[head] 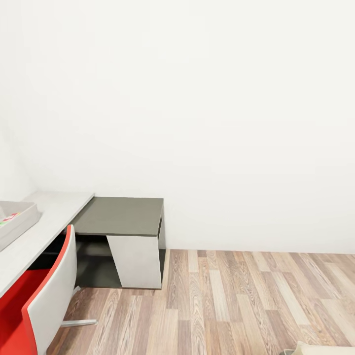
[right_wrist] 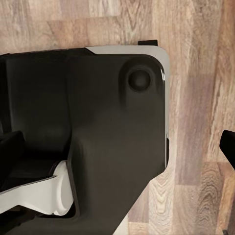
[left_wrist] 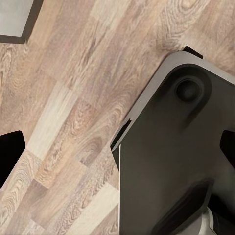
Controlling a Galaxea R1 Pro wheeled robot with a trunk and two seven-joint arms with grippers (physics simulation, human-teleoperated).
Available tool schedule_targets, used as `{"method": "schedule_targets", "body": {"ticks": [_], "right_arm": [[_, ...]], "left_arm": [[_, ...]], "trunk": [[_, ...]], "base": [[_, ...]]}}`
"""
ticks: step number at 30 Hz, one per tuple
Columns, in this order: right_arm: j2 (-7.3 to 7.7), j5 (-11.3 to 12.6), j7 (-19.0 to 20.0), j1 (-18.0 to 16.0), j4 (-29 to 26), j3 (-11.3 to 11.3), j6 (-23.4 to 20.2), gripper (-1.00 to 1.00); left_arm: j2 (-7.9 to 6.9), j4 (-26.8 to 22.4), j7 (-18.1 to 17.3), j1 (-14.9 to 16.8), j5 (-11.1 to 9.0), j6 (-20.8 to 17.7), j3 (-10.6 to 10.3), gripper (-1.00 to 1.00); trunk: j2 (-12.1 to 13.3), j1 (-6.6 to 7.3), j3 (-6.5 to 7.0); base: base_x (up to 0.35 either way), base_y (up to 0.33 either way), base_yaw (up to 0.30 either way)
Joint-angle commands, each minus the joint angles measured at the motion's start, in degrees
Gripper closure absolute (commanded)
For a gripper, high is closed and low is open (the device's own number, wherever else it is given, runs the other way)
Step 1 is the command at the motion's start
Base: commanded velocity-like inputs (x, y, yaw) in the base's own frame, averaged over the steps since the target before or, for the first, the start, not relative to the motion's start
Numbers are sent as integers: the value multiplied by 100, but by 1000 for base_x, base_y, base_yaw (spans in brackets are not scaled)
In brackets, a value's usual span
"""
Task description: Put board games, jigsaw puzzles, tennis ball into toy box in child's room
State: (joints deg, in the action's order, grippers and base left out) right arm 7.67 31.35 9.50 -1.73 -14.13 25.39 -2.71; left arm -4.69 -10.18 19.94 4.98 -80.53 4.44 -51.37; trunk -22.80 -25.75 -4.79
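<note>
Head view: toy box (head: 22, 222) on table (head: 54, 217).

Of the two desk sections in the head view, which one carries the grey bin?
The pale, higher section at the left carries the bin. The lower dark-grey section beside it does not.

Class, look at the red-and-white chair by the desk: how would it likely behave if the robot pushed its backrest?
The chair would probably tip or pivot rather than slide squarely, since its back stands tall over a thin metal foot. Its shell looks rigid, so little flexing is likely. On the smooth wood floor it may skid easily.
</note>
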Motion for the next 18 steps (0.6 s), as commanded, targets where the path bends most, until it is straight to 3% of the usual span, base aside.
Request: {"method": "schedule_targets", "body": {"ticks": [1,18], "right_arm": [[5,38,8,-3,-11,18,-28,-100],[-12,61,8,-3,-11,7,-23,-100]], "left_arm": [[-5,-18,36,3,-59,22,-49,-100],[-5,-19,36,3,-59,22,-50,-100]], "trunk": [[-12,-3,-13],[-12,-3,-13]], "base": [[0,0,0],[0,0,0]]}}
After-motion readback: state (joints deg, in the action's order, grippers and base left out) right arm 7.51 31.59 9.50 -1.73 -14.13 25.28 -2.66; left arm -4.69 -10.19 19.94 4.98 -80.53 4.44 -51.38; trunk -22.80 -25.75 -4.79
